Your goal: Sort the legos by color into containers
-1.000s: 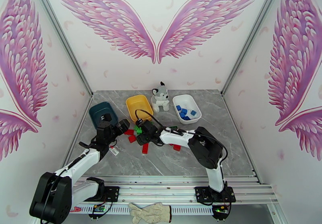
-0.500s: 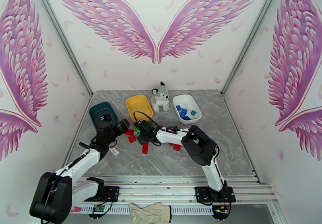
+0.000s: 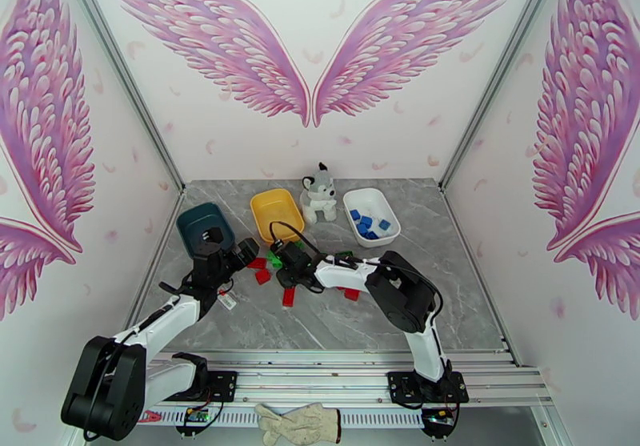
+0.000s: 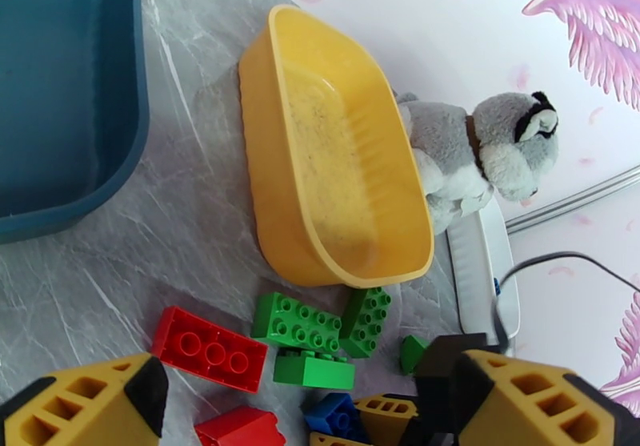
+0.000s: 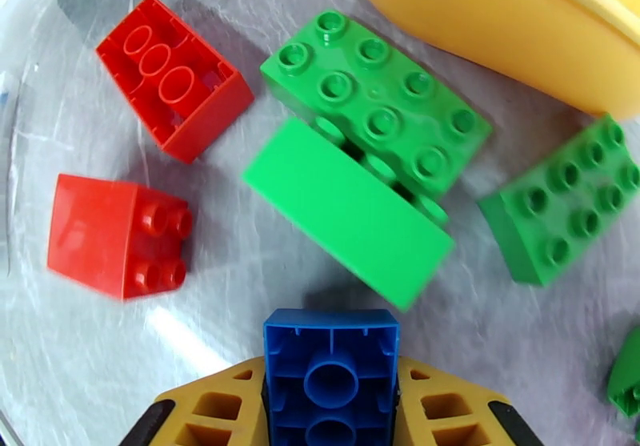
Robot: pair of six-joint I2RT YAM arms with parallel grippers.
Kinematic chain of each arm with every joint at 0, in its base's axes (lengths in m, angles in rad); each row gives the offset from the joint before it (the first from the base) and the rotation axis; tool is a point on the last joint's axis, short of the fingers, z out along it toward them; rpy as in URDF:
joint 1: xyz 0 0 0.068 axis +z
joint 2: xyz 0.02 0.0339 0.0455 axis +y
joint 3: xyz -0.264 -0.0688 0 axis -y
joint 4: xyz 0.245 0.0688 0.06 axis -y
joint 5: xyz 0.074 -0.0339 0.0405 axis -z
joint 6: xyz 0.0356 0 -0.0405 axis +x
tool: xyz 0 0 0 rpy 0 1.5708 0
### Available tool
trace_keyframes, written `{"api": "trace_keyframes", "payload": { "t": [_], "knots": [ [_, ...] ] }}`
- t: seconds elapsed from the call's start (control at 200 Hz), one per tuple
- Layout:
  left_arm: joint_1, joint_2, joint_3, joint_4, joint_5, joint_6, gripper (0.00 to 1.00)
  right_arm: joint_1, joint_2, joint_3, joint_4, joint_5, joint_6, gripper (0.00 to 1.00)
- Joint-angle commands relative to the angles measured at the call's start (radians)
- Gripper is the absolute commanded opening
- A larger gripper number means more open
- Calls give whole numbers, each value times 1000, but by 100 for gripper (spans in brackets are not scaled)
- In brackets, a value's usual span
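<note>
We see the loose bricks lying in a small pile on the grey table, just in front of the yellow tub [image 5: 496,31]. There are at least four green bricks [image 5: 376,111], two of them touching, and two red bricks [image 5: 172,75] off to one side. More blue bricks [image 3: 368,223] lie in the white tub [image 3: 366,193], while the teal tub [image 4: 72,95] looks bare inside.

The right arm bends at its elbow and stretches leftward across the table, low over the pile. We see the right gripper [image 5: 330,395] clamped on a small blue brick [image 5: 330,359], hollow underside towards the camera, with a yellow finger pressed against each side.

The left arm reaches forward beside the teal tub. The left gripper [image 4: 300,379] hangs above the bricks, its fingers [image 4: 88,403] spread wide apart and holding nothing.
</note>
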Motion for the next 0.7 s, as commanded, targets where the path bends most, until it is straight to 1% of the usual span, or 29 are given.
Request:
{"api": "trace_keyframes", "payload": {
  "t": [0.0, 0.155, 0.27, 0.375, 0.405, 0.44, 0.53, 0.61, 0.695],
  "knots": [
    [-27, 27, 16, 19, 23, 16, 99, -1, -97, -44, 61, 51, 39, 25],
    [-95, 50, 57, 7, 18, 58, 99, -14, -192, -106, 70, 145, 59, 25],
    [-162, 82, 97, -8, 6, 92, 99, -69, -258, -139, 30, 220, 110, 24],
    [-226, 120, 136, -21, -3, 125, 99, -163, -318, -185, 8, 236, 164, 22],
    [-244, 131, 151, -30, -4, 138, 99, -192, -336, -200, 8, 230, 177, 23],
    [-265, 144, 165, -41, -10, 151, 99, -229, -354, -215, 4, 226, 194, 28],
    [-326, 176, 208, -67, -31, 194, 99, -322, -393, -240, 16, 206, 218, 29],
    [-384, 209, 255, -108, -61, 239, 99, -401, -403, -229, 14, 192, 232, 29],
    [-445, 233, 296, -154, -112, 286, 99, -470, -378, -186, 2, 187, 244, 27]
  ]
}}
